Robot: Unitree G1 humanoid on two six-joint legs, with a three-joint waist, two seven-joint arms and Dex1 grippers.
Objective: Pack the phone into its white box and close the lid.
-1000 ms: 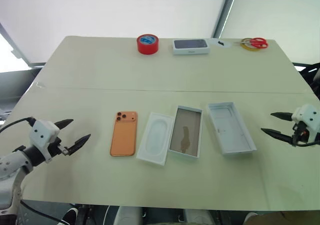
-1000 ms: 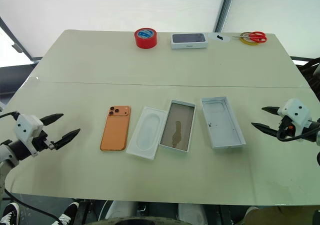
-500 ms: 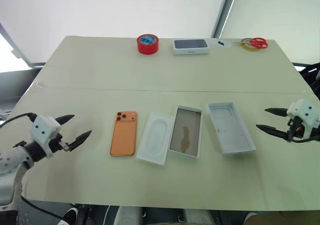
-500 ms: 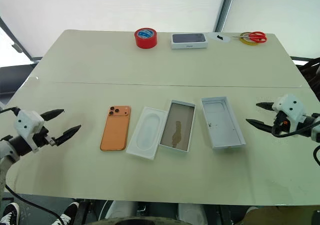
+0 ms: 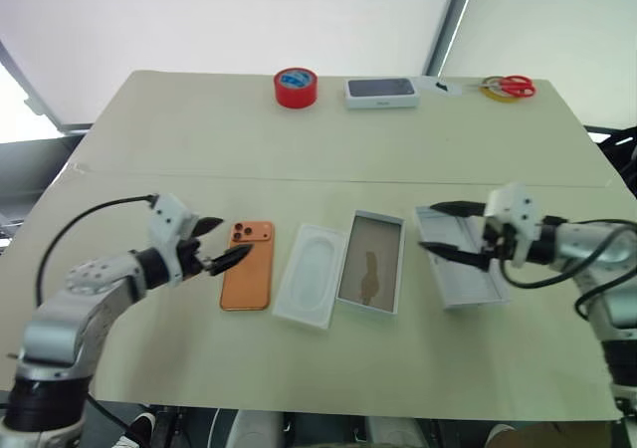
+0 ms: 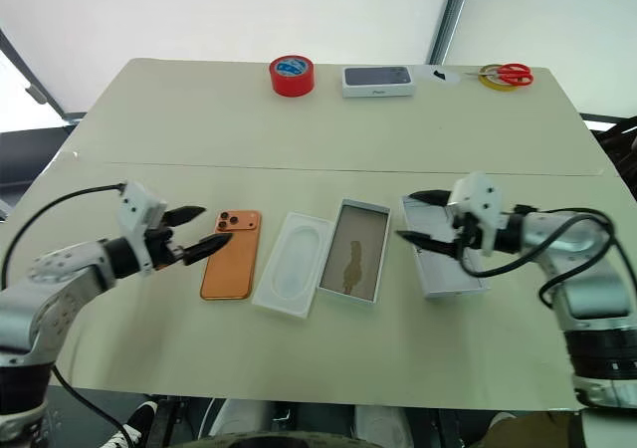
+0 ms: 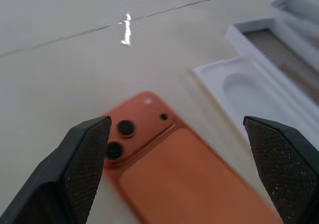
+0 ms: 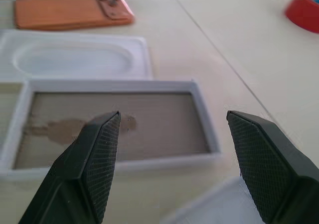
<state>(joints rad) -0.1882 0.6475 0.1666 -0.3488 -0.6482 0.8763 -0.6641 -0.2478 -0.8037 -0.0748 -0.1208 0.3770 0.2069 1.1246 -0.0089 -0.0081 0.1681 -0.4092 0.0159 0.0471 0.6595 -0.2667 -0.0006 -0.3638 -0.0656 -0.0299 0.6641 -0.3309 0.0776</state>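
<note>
Spanning everything before you is the pale surface (image 5: 328, 159), a seam running across its middle.

- The lid (image 5: 460, 256): lying inside-up, the rightmost piece of the near row. Your right claw (image 5: 445, 233) hangs over its left part, fingers spread wide and holding nothing.
- The white box (image 5: 370, 262): open tray, brownish floor showing, just left of the lid.
- White insert (image 5: 311, 274): oval recess up, its right edge against the box's left wall.
- The phone (image 5: 247, 265): flat, back up, camera square at the far end, just left of the insert. Your left claw (image 5: 229, 243) sits at its upper left corner, fingers wide apart and empty; in the left wrist view the phone's camera end lies between the two fingertips (image 7: 89, 144).
- Second white box (image 5: 380, 92) with a dark print: far edge, centre.
- Red tape roll (image 5: 295, 87): far edge, left of that box.
- Scissors (image 5: 510, 86), red-handled: far right corner.
</note>
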